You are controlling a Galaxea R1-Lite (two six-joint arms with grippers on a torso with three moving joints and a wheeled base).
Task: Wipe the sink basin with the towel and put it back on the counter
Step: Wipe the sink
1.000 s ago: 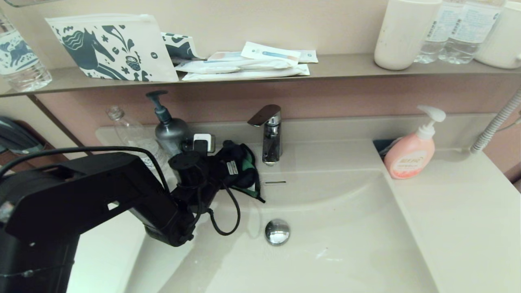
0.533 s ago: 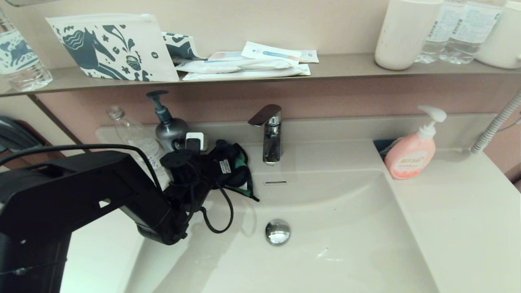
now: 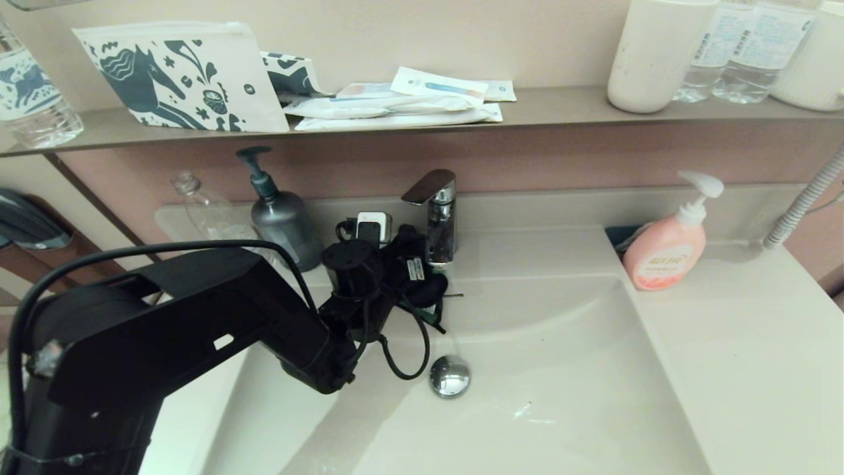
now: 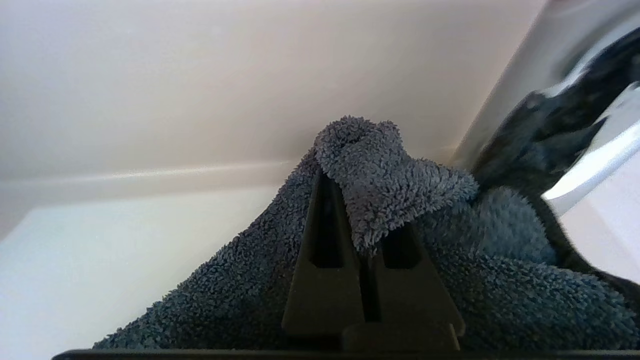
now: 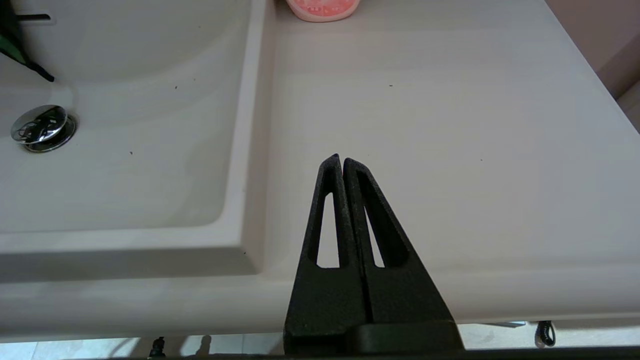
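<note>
The dark grey towel (image 3: 433, 289), with green trim hanging below it, is pressed against the back wall of the sink basin (image 3: 541, 382), just under the faucet. My left gripper (image 3: 421, 280) is shut on it. In the left wrist view the towel (image 4: 390, 190) folds over the closed fingers (image 4: 325, 265) and hides their tips, with the basin wall (image 4: 200, 100) right behind. The chrome drain plug (image 3: 450, 376) lies just in front of the arm. My right gripper (image 5: 341, 160) is shut and empty above the counter (image 5: 450, 125), right of the basin (image 5: 125, 165).
The chrome faucet (image 3: 438, 221) stands right above the left gripper. A grey pump bottle (image 3: 280, 221) and a clear bottle (image 3: 211, 211) stand at the back left. A pink soap dispenser (image 3: 666, 254) stands on the right counter (image 3: 738, 343). A shelf (image 3: 541, 105) with pouches and cups runs above.
My left arm has swept to the right along the basin's back wall with the towel, from beside the pump bottle to under the faucet. The right arm has not moved.
</note>
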